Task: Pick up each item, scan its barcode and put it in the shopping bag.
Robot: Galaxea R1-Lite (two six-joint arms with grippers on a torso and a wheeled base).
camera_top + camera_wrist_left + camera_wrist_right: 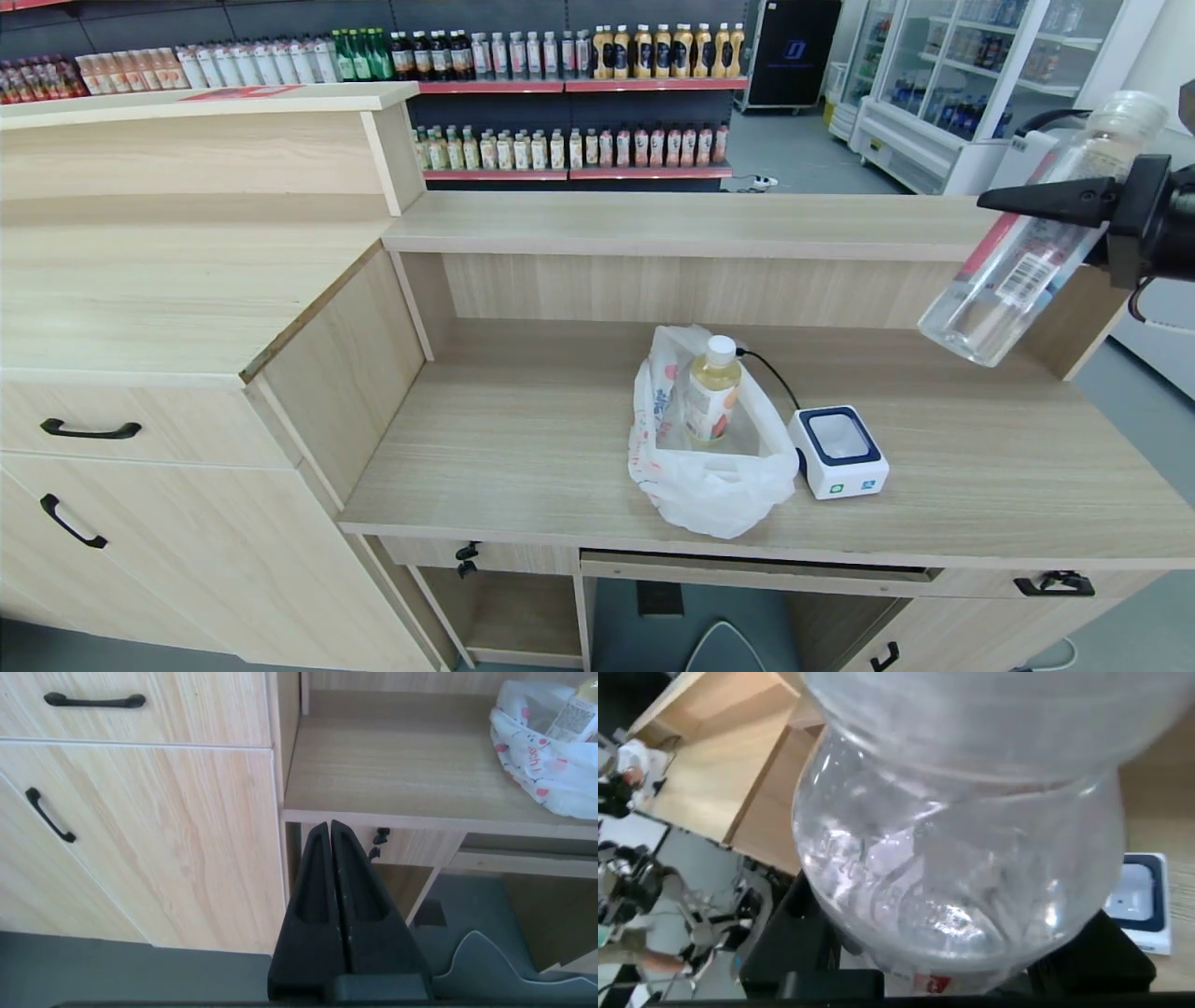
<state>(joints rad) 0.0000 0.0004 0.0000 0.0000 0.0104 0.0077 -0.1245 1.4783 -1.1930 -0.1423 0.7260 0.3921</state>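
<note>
One clear bottle (1027, 252) tilts, clamped in the right gripper (1047, 211) above the counter (523, 439); left gripper (330, 838) pressed together.

The black right end effector (1006, 205) grips a clear, red-labelled bottle (1018, 271). Below it lie a white, pink-printed shopping bag (709, 495) and a white, navy-framed scanner (837, 453).

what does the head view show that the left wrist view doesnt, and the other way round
Head view adds: the right gripper raised at the right, shut on a clear bottle tilted base-down with its barcode label facing the camera; the scanner beside the bag; stocked drink shelves behind.
Left wrist view adds: the left gripper, fingers pressed together, low in front of the cabinet.
Shared: the shopping bag on the counter, and the black-handled cabinet fronts.
</note>
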